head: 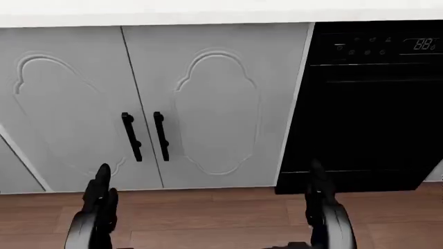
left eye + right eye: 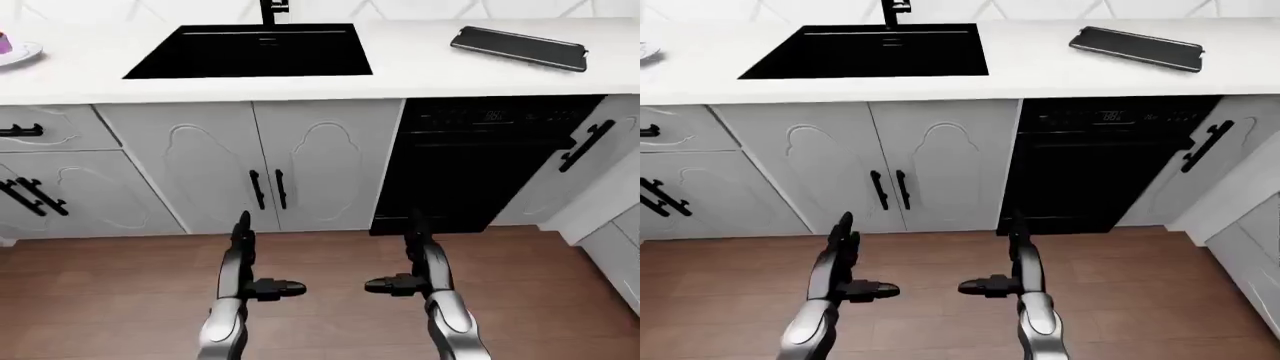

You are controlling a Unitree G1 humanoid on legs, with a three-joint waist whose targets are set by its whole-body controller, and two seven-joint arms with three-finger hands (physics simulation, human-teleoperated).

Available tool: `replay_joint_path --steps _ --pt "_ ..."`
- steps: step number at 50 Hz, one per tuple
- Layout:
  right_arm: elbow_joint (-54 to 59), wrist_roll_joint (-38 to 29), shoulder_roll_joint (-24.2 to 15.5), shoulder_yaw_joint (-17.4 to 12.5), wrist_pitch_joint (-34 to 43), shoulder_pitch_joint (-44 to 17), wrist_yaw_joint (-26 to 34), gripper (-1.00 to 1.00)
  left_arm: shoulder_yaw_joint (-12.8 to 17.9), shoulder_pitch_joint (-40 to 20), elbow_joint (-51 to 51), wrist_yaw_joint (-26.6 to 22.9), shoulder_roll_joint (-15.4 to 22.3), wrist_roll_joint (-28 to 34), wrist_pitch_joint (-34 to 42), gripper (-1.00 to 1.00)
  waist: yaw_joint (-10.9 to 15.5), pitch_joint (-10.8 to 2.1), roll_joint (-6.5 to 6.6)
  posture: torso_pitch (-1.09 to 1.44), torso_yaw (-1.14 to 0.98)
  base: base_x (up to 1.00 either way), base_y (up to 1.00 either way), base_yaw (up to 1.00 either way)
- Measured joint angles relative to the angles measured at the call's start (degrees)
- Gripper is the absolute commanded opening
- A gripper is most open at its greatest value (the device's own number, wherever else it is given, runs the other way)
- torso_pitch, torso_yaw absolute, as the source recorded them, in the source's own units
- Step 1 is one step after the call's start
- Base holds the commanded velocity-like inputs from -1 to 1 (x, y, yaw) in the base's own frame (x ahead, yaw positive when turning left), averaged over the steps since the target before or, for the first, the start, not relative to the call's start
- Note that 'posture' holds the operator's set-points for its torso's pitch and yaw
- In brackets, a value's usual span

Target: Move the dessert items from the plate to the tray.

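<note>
We judge the task barely begun: the plate [image 2: 18,52] sits at the far left edge of the white counter [image 2: 410,67] in the left-eye view, with a pink dessert [image 2: 5,42] on it, while the dark tray [image 2: 518,47] lies far right, past the sink [image 2: 250,51], with nothing on it. Our left hand [image 2: 262,279] and right hand [image 2: 410,279] hang low over the wooden floor [image 2: 100,300], fingers spread and gripping nothing, well apart from plate and tray.

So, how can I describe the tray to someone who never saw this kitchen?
Look along the long white countertop to the sunken black sink. To the sink's right in the left-eye view, above the black built-in dishwasher, lies the flat dark rectangular tray. It is the only dark thing lying on top of the counter; the small white plate sits at the far left.
</note>
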Motion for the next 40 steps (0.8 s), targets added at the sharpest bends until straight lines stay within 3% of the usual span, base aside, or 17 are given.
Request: replay_joint_path --steps 1,3,5,7,10,15,19,21,24,27,30,32,34,36,38,40 --pt "-0.9 0.1 -0.1 -0.1 0.0 -0.2 0.0 1.0 0.1 -0.4 -0.9 0.0 0.0 -0.1 0.2 1.0 0.0 -0.5 -0.21 0.0 0.0 0.0 0.0 0.0" --pt "-4.5 1.2 -0.2 -0.7 0.0 -1.9 0.2 1.0 0.7 -2.3 -4.6 0.3 0.1 -1.0 1.3 1.0 0.2 -3.09 -0.21 0.0 0.0 0.0 0.0 0.0" --pt "-7.0 1.2 -0.6 -0.4 0.9 -3.3 0.2 1.0 0.7 -2.7 -8.5 0.4 0.3 -1.6 3.4 1.0 0.3 -1.89 -0.57 0.0 0.0 0.0 0.0 0.0" --pt "-9.8 1.0 -0.8 -0.3 3.9 -4.5 0.3 1.0 0.6 -3.3 -10.9 0.4 0.7 -1.8 6.2 1.0 0.3 -2.7 -0.47 0.0 0.0 0.0 0.0 0.0" --pt "-14.2 0.2 -2.0 -0.6 10.3 -9.4 0.2 1.0 1.7 -7.3 -15.4 0.5 1.8 -1.8 12.6 1.0 0.4 -2.94 -0.29 0.0 0.0 0.0 0.0 0.0" --pt "-16.3 -0.7 -4.4 -2.7 17.6 -21.4 0.3 1.0 4.5 -19.5 -20.9 1.1 4.8 -2.6 22.0 1.0 0.5 -3.62 -0.22 0.0 0.0 0.0 0.0 0.0" --pt "-8.9 0.2 -7.3 -4.3 19.1 -33.9 -0.2 1.0 6.4 -34.1 -12.6 3.0 7.7 -4.5 23.1 1.0 0.5 -4.32 -0.09 0.0 0.0 0.0 0.0 0.0" --pt "-4.0 0.7 -8.5 -4.5 18.7 -39.9 -0.5 1.0 7.0 -41.8 -5.6 4.5 8.8 -6.4 22.6 1.0 0.5 -3.98 -0.09 0.0 0.0 0.0 0.0 0.0" --pt "6.3 1.2 -10.3 -4.3 16.5 -50.0 -0.5 1.0 7.0 -54.9 12.7 7.0 10.8 -8.4 16.3 1.0 0.4 -3.67 -0.12 0.0 0.0 0.0 0.0 0.0" --pt "20.2 1.6 -11.7 -4.5 9.6 -59.2 -0.3 1.0 5.6 -62.6 28.5 6.8 12.3 -8.1 6.6 1.0 0.3 -3.54 0.03 0.0 0.0 0.0 0.0 0.0" --pt "25.4 2.2 -12.9 -5.0 2.6 -61.9 -0.9 1.0 4.9 -63.6 32.3 5.8 13.2 -7.6 -1.6 1.0 0.2 -3.35 -0.15 0.0 0.0 0.01 0.1 0.0" --pt "23.0 3.4 -13.2 -5.9 -0.5 -58.9 -1.4 1.0 5.2 -61.3 31.3 5.6 13.5 -7.4 -5.9 1.0 -0.1 -3.19 -0.03 0.0 0.0 0.1 0.39 0.0" --pt "21.0 4.6 -13.8 -6.8 -2.6 -56.3 -2.2 1.0 5.4 -61.0 35.3 5.8 13.2 -6.6 -10.3 1.0 -0.4 -2.65 -0.71 0.0 0.0 0.16 0.45 0.0" --pt "22.3 5.9 -14.2 -7.4 -4.6 -55.8 -2.7 1.0 5.5 -59.5 35.3 6.1 12.7 -6.7 -11.0 1.0 -0.7 -3.11 -1.18 0.0 0.0 0.18 0.45 0.0" --pt "24.3 6.2 -14.4 -7.1 -6.9 -56.3 -3.2 1.0 5.1 -58.0 31.4 6.8 12.7 -6.9 -10.3 1.0 -1.0 -2.91 -0.67 0.0 0.0 0.19 0.46 0.0" --pt "24.4 6.5 -14.5 -6.7 -7.6 -56.7 -3.2 1.0 5.2 -58.5 27.8 6.9 13.4 -7.5 -8.8 1.0 -1.5 -2.06 0.88 0.0 0.0 0.2 0.45 0.0"
